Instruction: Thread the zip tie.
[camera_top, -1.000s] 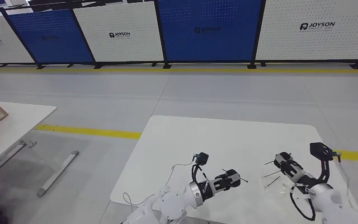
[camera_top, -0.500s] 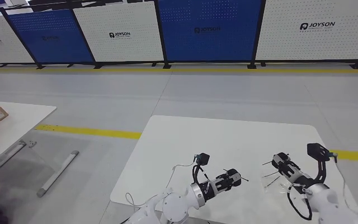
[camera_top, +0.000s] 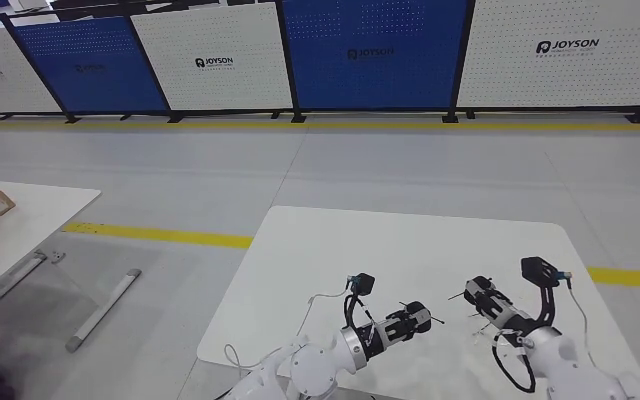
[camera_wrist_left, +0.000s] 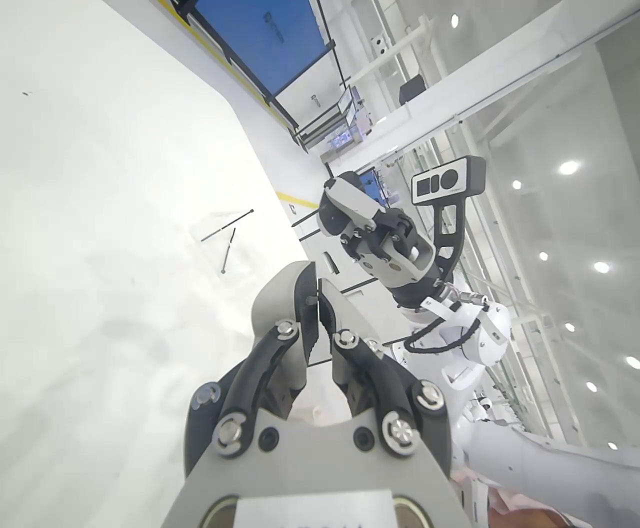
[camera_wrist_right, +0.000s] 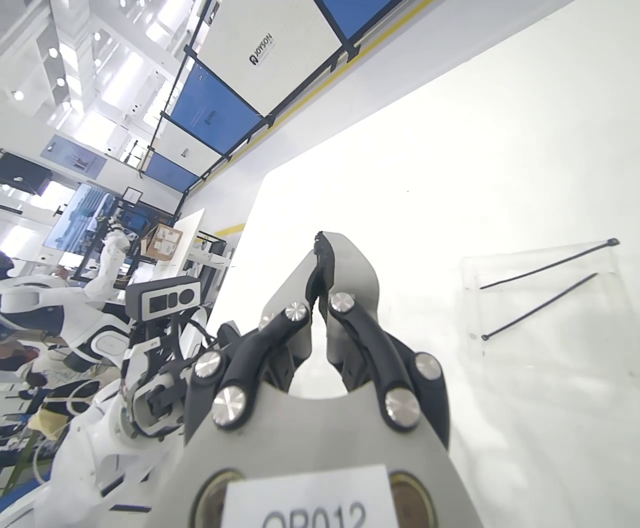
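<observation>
White table (camera_top: 320, 260) bears two spare zip ties (camera_wrist_right: 545, 265) on a clear plastic bag (camera_wrist_right: 575, 340); left gripper (camera_wrist_left: 316, 280) clamps a thin black zip tie (camera_wrist_left: 320, 361) above the tabletop; right gripper (camera_wrist_right: 320, 250), fingers pressed together, seemingly pinches a second tie (camera_wrist_left: 306, 218); the grippers sit near each other, not touching.

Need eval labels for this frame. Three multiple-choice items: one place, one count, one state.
1. The loose zip ties lie: A on a clear sheet, B on the floor, C in a box.
2. Loose ties there: A one, B two, C five.
3. The left gripper is: A wide open, B shut on a zip tie, C gripping a cable.

Answers: 1 A, the sheet's clear edges frame them. 2 B, two black strips show in the right wrist view. 3 B, it is closed, with a thin black tie crossing its tip.
</observation>
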